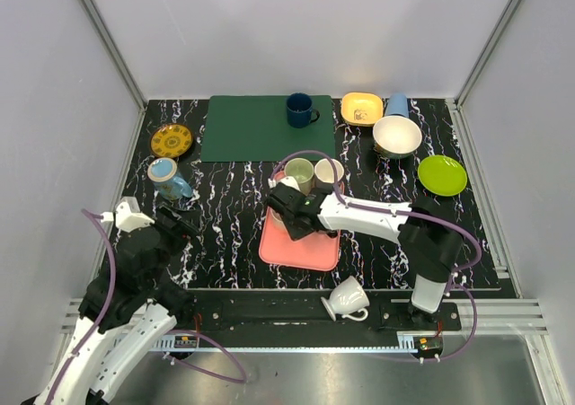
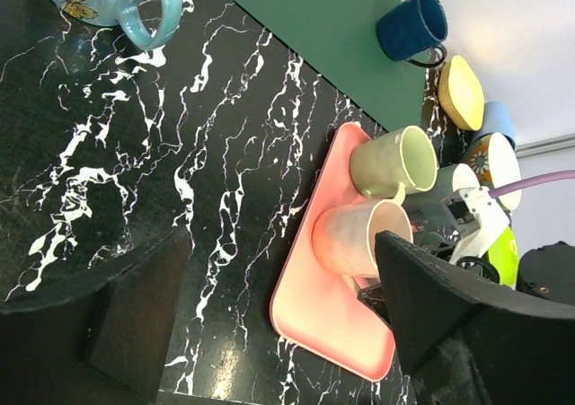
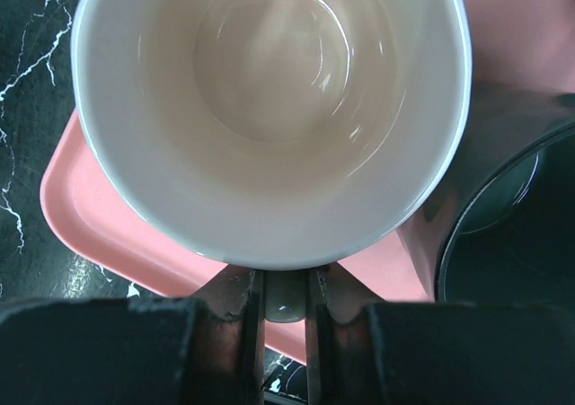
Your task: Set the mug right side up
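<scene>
A cream mug (image 3: 269, 109) is mouth up at the far left of the pink tray (image 1: 301, 248). I look straight down into it in the right wrist view. My right gripper (image 3: 286, 288) is shut on its handle (image 3: 286, 295) from the near side. The mug also shows in the top view (image 1: 299, 175) with the gripper (image 1: 289, 203), and in the left wrist view (image 2: 355, 236). I cannot tell whether its base touches the tray. My left gripper (image 2: 283, 324) is open and empty over the table on the left (image 1: 177, 223).
A second, pale green mug (image 2: 395, 161) stands on the tray beside the held one. A butterfly mug (image 1: 167, 179) and a patterned plate (image 1: 172, 140) are on the left. At the back are a blue mug (image 1: 301, 110) on a green mat (image 1: 252, 128), bowls (image 1: 397, 136) and a green plate (image 1: 442, 174). A white cup (image 1: 346, 298) lies tilted on the front rail.
</scene>
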